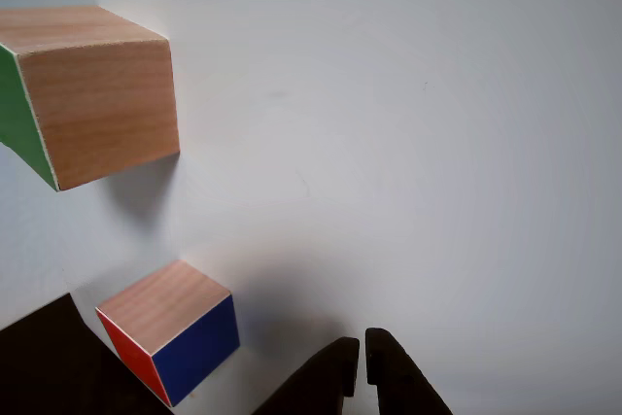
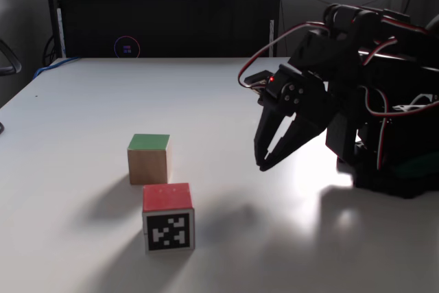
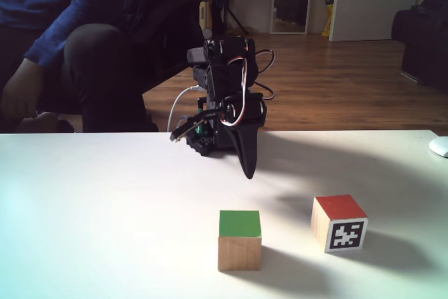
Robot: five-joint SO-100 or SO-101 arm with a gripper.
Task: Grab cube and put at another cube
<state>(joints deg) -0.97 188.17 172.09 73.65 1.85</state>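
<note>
Fixed views show the arm hanging over a white table (image 2: 82, 121) with nothing in its claw, two wooden cubes sitting apart from it.

From one fixed view, the gripper (image 2: 263, 164) points down, fingers slightly apart, right of the green-topped cube (image 2: 149, 158); the red-topped cube (image 2: 168, 216), bearing a black-and-white marker, sits just beside it, nearer the camera. From another fixed view, a seated person (image 3: 77, 33) is behind the arm. Seen from the other view, the fingertips (image 1: 342, 362) look almost together, though that may be the angle.
</note>
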